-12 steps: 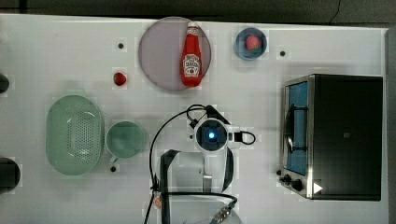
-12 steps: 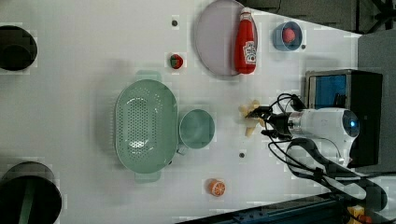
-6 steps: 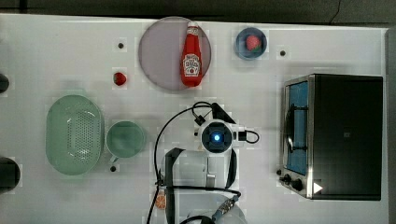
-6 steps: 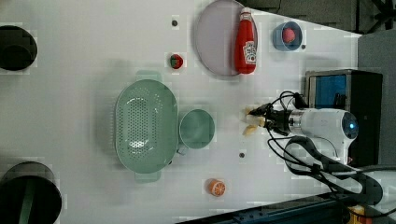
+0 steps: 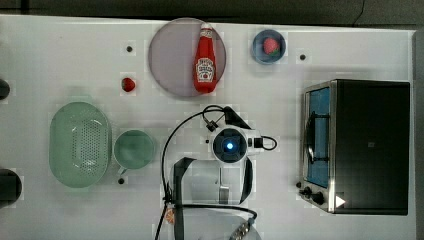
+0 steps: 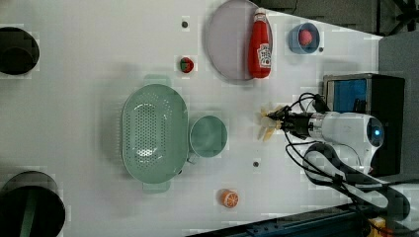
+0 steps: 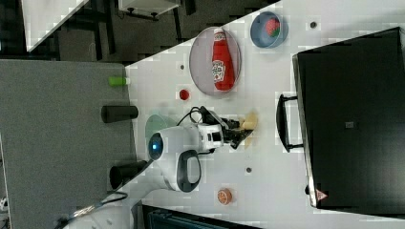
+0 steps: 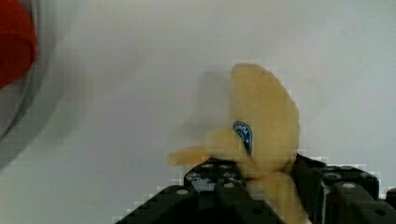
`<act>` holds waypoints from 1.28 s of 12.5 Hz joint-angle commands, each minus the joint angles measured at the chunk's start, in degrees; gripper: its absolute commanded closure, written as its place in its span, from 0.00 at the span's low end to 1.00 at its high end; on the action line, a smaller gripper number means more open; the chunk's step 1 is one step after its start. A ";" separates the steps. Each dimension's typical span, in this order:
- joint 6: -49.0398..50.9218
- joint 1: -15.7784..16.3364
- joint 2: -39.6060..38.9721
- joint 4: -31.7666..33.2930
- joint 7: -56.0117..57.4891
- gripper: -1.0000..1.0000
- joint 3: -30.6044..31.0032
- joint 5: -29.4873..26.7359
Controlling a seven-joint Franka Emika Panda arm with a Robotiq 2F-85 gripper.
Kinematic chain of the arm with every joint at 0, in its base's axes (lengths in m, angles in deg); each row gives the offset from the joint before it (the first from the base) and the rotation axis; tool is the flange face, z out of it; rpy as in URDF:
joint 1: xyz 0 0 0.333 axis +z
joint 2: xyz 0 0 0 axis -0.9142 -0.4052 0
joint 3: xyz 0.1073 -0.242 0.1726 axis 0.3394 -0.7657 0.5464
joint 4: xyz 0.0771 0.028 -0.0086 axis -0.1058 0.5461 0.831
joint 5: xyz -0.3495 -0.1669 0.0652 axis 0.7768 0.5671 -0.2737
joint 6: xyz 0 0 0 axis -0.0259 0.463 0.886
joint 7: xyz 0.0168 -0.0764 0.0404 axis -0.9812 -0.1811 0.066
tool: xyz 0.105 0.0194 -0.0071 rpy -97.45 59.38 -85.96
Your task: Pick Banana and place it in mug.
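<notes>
1. Your gripper (image 8: 261, 184) has its fingers (image 8: 219, 179) closed partway around the banana (image 8: 264, 121), one black finger on each side (a blue sticker faces the wrist camera).
2. In the left view, the banana (image 6: 269, 124) sits at the gripper's (image 6: 279, 122) tip, over the white table (image 6: 89, 59), to the left view's right of the mug (image 6: 208, 136).
3. The mug stands apart from the banana, just beside the perforated green basket (image 6: 154, 133).
4. The ketchup bottle (image 6: 260, 44) lies on the grey plate (image 6: 225, 39).
</notes>
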 commanded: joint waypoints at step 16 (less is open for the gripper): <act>56.68 2.20 34.54 -20.18 -14.68 0.66 12.13 -1.06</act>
